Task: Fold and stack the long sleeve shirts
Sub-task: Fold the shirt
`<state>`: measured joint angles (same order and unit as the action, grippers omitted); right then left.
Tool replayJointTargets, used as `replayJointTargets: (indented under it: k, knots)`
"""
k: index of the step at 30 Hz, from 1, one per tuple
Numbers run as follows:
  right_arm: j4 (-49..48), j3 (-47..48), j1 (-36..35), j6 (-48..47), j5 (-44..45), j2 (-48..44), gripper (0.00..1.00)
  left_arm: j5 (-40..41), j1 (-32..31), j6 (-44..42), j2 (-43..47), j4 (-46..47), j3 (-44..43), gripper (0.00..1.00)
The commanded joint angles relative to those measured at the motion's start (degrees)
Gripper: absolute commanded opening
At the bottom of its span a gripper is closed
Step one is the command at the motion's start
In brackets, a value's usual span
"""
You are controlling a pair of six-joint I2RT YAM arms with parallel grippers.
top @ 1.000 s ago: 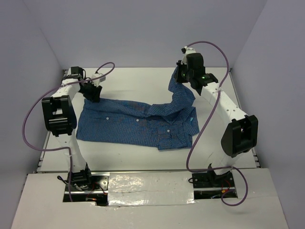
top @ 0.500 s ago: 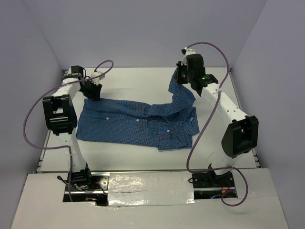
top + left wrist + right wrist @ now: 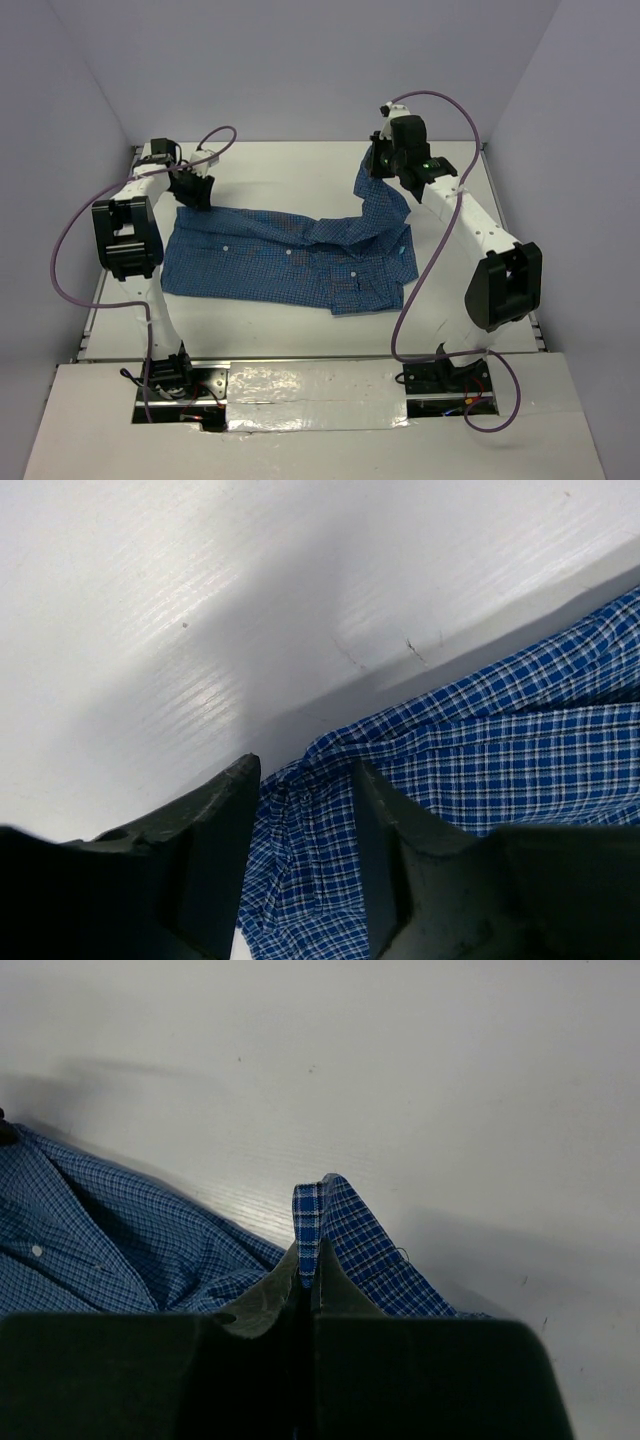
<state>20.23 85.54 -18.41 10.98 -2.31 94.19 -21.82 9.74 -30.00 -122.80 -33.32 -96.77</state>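
Blue checked shirt in right claw

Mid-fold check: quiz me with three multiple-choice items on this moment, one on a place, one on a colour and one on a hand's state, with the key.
1. Where does the right hand hold the shirt?
A) raised at the far right of the table
B) flat at the near left
C) beyond the table's edge

2. What colour is the shirt?
A) plain red
B) blue checked
C) white

3. The left hand is:
A) shut on a sleeve
B) out of view
C) open over the shirt's edge

Key: 1 A, the cloth rises from the table to that hand. 2 B, both wrist views show blue checks. 3 C, its fingers stand apart with cloth showing between them.
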Motion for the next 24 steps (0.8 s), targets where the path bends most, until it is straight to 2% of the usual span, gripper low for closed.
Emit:
replayJointTargets:
  k: [1, 5, 6, 12, 15, 16, 19, 24]
  knots:
    - [-1.51, -0.28, -0.66, -0.61, 0.11, -3.23, 0.0, -0.59, 0.37, 1.0, -0.33, 0.8, -2.11, 0.54]
    - [-1.42, -0.2, -0.57, -0.7, 0.11, -3.05, 0.0, -2.52, 0.46, 0.73, 0.81, 0.89, -0.88, 0.25]
    - [-1.51, -0.11, -0.57, -0.7, 0.11, -3.05, 0.0, -3.13, 0.46, 0.64, 1.59, 1.41, 0.26, 0.23]
    - [-1.25, -0.02, -0.66, -0.88, 0.11, -2.79, 0.0, -2.7, 0.55, -0.32, 3.36, 2.12, 1.06, 0.29]
    - [-1.24, -0.19, -0.66, -0.88, 0.2, -2.96, 0.0, -3.14, 0.55, -0.68, 3.36, 0.98, 0.53, 0.21]
    - [-1.24, -0.2, -0.74, -0.88, 0.2, -3.05, 0.0, -3.14, 0.55, -0.76, 3.36, 0.72, 0.53, 0.13]
    - [-1.07, -0.28, -0.66, -1.05, 0.37, -3.31, 0.0, -3.49, 0.55, -0.68, 4.15, 0.89, 0.79, 0.0]
    - [0.15, 1.03, -0.48, -1.14, 1.6, -3.49, 0.0, -8.57, 1.34, -5.67, 8.89, 0.19, 2.38, 0.0]
